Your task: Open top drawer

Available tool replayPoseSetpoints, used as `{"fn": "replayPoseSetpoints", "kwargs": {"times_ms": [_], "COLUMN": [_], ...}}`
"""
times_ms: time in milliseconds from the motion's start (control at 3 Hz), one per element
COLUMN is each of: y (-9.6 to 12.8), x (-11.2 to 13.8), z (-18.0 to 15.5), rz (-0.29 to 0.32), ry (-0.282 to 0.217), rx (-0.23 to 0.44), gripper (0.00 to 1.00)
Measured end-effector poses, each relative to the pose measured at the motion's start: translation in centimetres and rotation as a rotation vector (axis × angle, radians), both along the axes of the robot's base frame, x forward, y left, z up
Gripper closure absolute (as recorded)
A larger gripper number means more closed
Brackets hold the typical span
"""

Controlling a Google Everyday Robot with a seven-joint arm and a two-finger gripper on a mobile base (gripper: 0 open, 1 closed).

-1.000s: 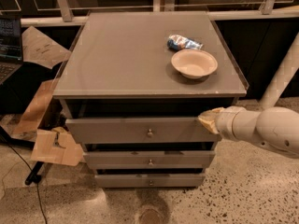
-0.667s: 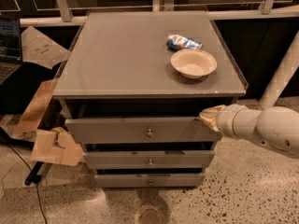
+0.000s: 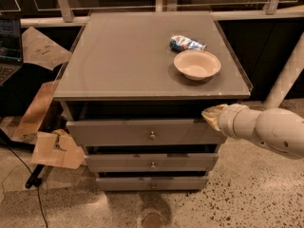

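Note:
The top drawer [image 3: 118, 132] is the widest grey front under the cabinet top, with a small round metal knob [image 3: 152, 136] at its centre. It stands pulled out a little, with a dark gap above it. My gripper [image 3: 212, 116] is at the drawer's upper right corner, at the end of the white arm [image 3: 266, 129] that comes in from the right. The tip looks yellowish and lies against the drawer's top edge. Two slimmer drawers sit below, the middle one [image 3: 152, 163] and the bottom one [image 3: 152, 183].
On the cabinet top [image 3: 123, 56] stand a white bowl [image 3: 196, 64] and a blue-white snack packet [image 3: 186, 43]. Cardboard pieces [image 3: 54, 148] lie left of the cabinet, with a cable on the floor. A white post [image 3: 287, 75] stands at the right.
The arm and gripper have barely moved. The drawer stands the same.

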State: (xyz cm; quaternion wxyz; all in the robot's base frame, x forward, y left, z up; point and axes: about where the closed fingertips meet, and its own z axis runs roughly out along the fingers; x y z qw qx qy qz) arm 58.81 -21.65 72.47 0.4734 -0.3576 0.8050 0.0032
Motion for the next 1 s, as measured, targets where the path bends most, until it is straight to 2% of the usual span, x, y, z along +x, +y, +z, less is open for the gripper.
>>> {"fn": "replayPoseSetpoints", "kwargs": {"times_ms": [333,667,1000], "y": [-0.1,-0.4,-0.3], "x": [2.0,3.5,3.7], "z": [-0.3,-1.5,-2.6], "rz": [0.000,0.010,-0.018], "ry": [-0.021,-0.014,0.003], "rx": [-0.031,-0.102,-0.102], "gripper": [1.00,1.00,1.00]}}
